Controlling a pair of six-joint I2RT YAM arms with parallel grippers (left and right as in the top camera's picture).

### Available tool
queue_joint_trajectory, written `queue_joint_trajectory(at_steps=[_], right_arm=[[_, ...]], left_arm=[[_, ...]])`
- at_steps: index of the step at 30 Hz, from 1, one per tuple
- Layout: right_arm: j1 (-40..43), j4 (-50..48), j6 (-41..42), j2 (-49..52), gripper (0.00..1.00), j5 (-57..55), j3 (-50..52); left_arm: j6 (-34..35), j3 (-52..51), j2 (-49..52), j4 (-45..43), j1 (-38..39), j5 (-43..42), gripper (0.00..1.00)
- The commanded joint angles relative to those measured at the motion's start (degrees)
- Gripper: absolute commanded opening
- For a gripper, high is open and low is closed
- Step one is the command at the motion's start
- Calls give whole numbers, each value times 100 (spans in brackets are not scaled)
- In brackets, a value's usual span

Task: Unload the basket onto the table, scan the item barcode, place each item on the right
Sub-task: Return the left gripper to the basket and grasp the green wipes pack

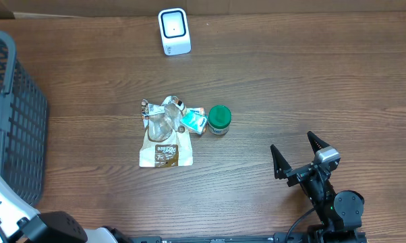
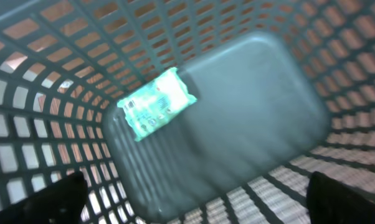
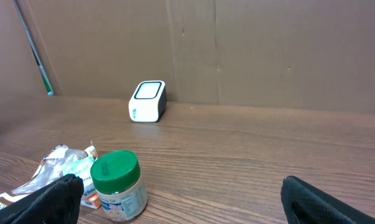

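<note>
In the left wrist view a small green-and-white packet (image 2: 155,103) lies on the floor of the grey mesh basket (image 2: 256,118). My left gripper (image 2: 197,202) hangs open above the basket floor, apart from the packet, with nothing between its fingers. The white barcode scanner (image 1: 174,31) stands at the table's far edge. Mid-table lie a brown pouch (image 1: 166,152), crumpled teal packets (image 1: 193,121) and a green-lidded jar (image 1: 219,119). My right gripper (image 1: 301,156) stands open and empty to the right of the jar (image 3: 117,185), facing the scanner (image 3: 147,101).
The basket (image 1: 17,115) fills the table's left side. My left arm's white body (image 1: 1,196) shows at the bottom left. A cardboard wall (image 3: 250,50) rises behind the scanner. Bare wood lies between the scanner and the pile of items.
</note>
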State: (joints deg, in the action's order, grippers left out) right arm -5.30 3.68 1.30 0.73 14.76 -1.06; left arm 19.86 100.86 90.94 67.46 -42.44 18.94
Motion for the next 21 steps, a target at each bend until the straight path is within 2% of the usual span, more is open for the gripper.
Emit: queue_joint_trajectory(at_steps=[1, 3, 9, 11, 21], right_arm=[[-26, -33, 20, -57, 100, -17, 61], [-26, -33, 20, -57, 100, -17, 61], [-26, -33, 20, -57, 100, -15, 61], [-26, -33, 20, -57, 100, -15, 61], [-26, -33, 20, -57, 100, -15, 61]], left_arm=[[-935, -535, 184, -420, -306, -92, 100], [-1196, -695, 503, -627, -444, -48, 99], [-1193, -702, 1268, -717, -638, 160, 86], [-1154, -702, 1488, -761, -682, 332, 84], [-1001, -702, 2319, -1298, -743, 1069, 84]])
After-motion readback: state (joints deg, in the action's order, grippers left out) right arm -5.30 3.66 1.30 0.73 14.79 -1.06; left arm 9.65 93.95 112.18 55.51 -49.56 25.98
